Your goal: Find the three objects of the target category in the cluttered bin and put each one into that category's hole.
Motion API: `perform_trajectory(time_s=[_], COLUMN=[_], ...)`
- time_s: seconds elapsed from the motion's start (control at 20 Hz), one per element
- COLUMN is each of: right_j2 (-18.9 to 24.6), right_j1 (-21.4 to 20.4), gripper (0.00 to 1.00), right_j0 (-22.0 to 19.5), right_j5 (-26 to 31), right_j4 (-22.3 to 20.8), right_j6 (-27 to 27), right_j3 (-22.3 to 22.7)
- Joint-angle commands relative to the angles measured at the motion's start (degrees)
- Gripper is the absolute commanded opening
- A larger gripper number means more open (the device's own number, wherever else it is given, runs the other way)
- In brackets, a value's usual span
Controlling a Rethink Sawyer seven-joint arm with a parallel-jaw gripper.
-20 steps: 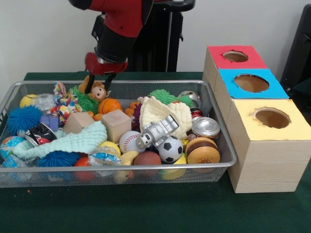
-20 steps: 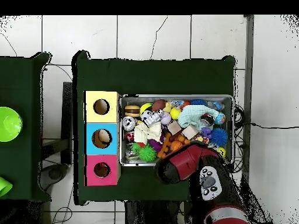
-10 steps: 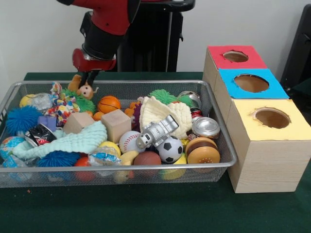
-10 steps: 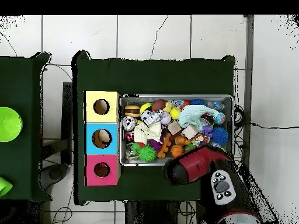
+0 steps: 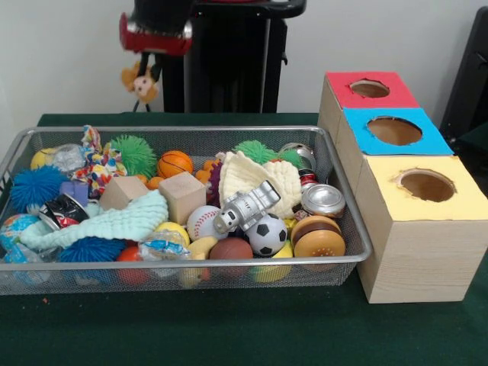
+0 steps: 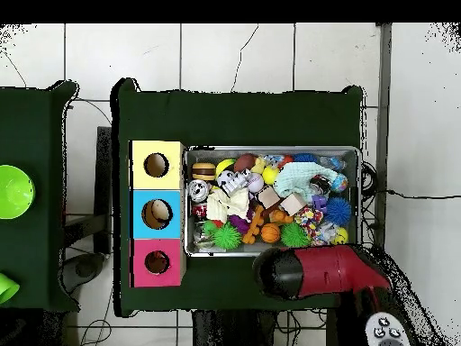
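Note:
My gripper [image 5: 151,59] hangs high just behind the bin's far edge, shut on a small brown monkey plush [image 5: 140,79] that dangles clear of the other toys. The wire bin [image 5: 183,130] below holds several toys: a silver robot [image 5: 245,206], a soccer ball [image 5: 267,235], a basketball [image 5: 173,163], a baseball [image 5: 202,222] and a wooden cube [image 5: 182,196]. To the right, the box row has a red hole [image 5: 370,88], a blue hole [image 5: 394,130] and a yellow hole [image 5: 427,185]. From overhead, the red arm [image 6: 315,270] lies just outside the bin [image 6: 270,150] and hides the monkey.
A green spiky ball [image 5: 137,155], a blue spiky ball [image 5: 36,187], a mint cloth [image 5: 107,223], a burger toy [image 5: 319,238] and a tin can [image 5: 323,200] crowd the bin. A green bowl [image 6: 13,191] sits on a separate table at the left in the overhead view.
The gripper has risen out of the bin with the monkey plush, going up and back. The green spiky ball that it covered now shows.

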Motion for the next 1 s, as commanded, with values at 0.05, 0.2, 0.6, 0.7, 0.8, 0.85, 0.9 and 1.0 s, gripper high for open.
perform_trajectory(time_s=[0.05,0.2,0.6,0.7,0.8,0.85,0.9,1.0], right_j2=[10.8,15.5,22.1,19.8,16.6,14.8,12.5,10.0], right_j1=[-18.4,-22.0,-30.7,-29.1,-26.8,-25.9,-23.9,-20.4], gripper=[0.0,0.0,0.0,0.0,0.0,0.0,0.0,0.0], right_j0=[-1.4,-4.4,-0.8,3.5,7.4,9.2,11.1,13.0], right_j5=[12.8,-0.9,-21.3,-22.5,-23.8,-23.5,-23.4,-23.1], right_j4=[19.9,31.3,53.8,50.3,47.1,45.8,44.2,42.9], right_j6=[-7.1,-3.6,1.0,7.1,11.4,12.4,13.6,13.6], right_j3=[14.4,23.4,39.8,37.9,35.9,35.1,33.8,32.7])
